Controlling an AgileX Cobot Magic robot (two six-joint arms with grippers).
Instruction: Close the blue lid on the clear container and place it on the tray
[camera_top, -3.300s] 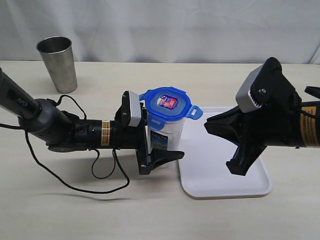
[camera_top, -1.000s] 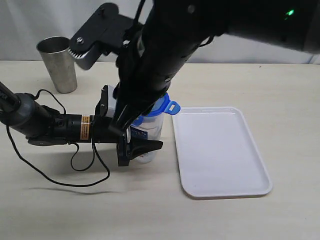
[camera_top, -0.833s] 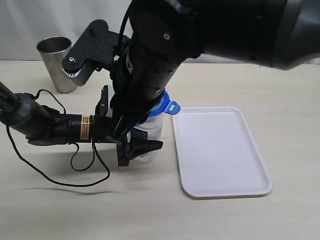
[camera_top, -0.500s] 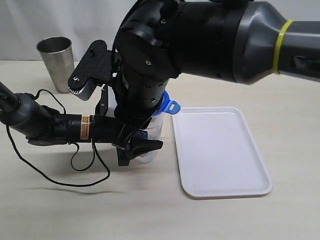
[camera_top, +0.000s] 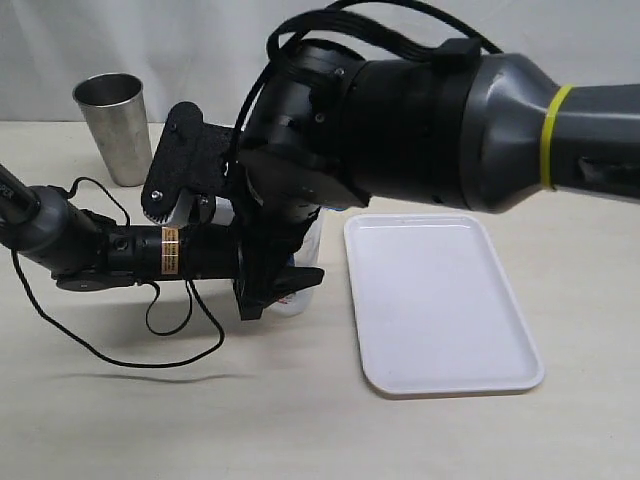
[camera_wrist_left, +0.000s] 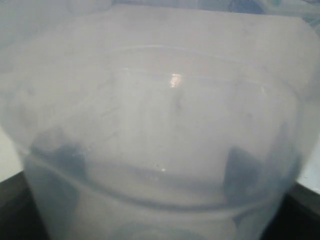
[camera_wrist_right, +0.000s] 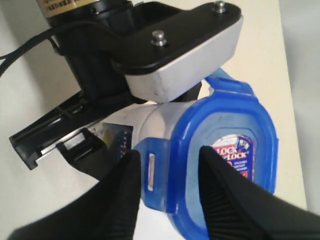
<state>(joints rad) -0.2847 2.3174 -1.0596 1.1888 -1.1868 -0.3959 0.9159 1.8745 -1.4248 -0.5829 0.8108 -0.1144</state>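
The tray (camera_top: 440, 300) lies just beside the clear container (camera_wrist_left: 160, 125), which the left hand (camera_top: 290, 280) clamps. The right hand (camera_wrist_right: 170, 155), fingers parted, straddles a flap (camera_wrist_right: 155, 175) of the blue lid (camera_wrist_right: 225, 145). An off-centre squeeze could tip the container or leave the flap unlatched.

The blue lid (camera_wrist_right: 215, 122) is showing a bright, slightly see-through blue, and the label (camera_wrist_right: 234, 156) at its centre is carrying red and white. The clear container (camera_wrist_left: 160, 125) is looking milky and pale, with a blue print (camera_wrist_right: 117, 135) on its side. The tray (camera_top: 440, 300) is showing plain white on the beige table (camera_top: 300, 420). The steel cup (camera_top: 117, 130) is shining dull silver-grey. The right arm (camera_top: 430, 130) is showing black and dark grey with one yellow band (camera_top: 553, 135); the left arm (camera_top: 100, 250) is wearing black with a gold-and-orange band (camera_top: 170, 250).
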